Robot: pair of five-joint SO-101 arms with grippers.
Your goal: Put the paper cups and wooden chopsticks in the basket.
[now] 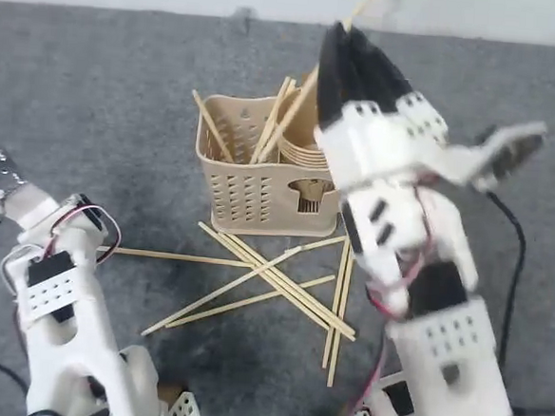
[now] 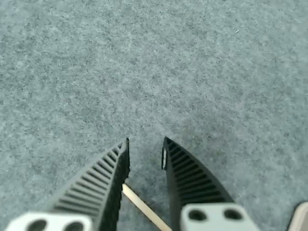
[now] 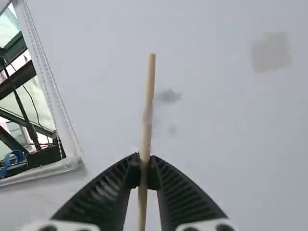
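Several wooden chopsticks (image 1: 272, 279) lie scattered on the grey surface (image 1: 96, 81) just in front of the basket (image 1: 250, 192), which holds the paper cups (image 1: 306, 143) and a few sticks. Above the basket, the right claw (image 3: 144, 159) is clamped on one chopstick (image 3: 147, 106). Released off-line, it could strike the rim and tip out. The left claw (image 2: 145, 144), partly open and empty, hovers over a stick (image 2: 139, 204) beside the basket.

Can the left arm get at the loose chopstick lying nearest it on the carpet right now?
Probably yes: the left end effector is open, pointing down at the carpet, and that chopstick crosses the gap between its fingers with nothing lying over it.
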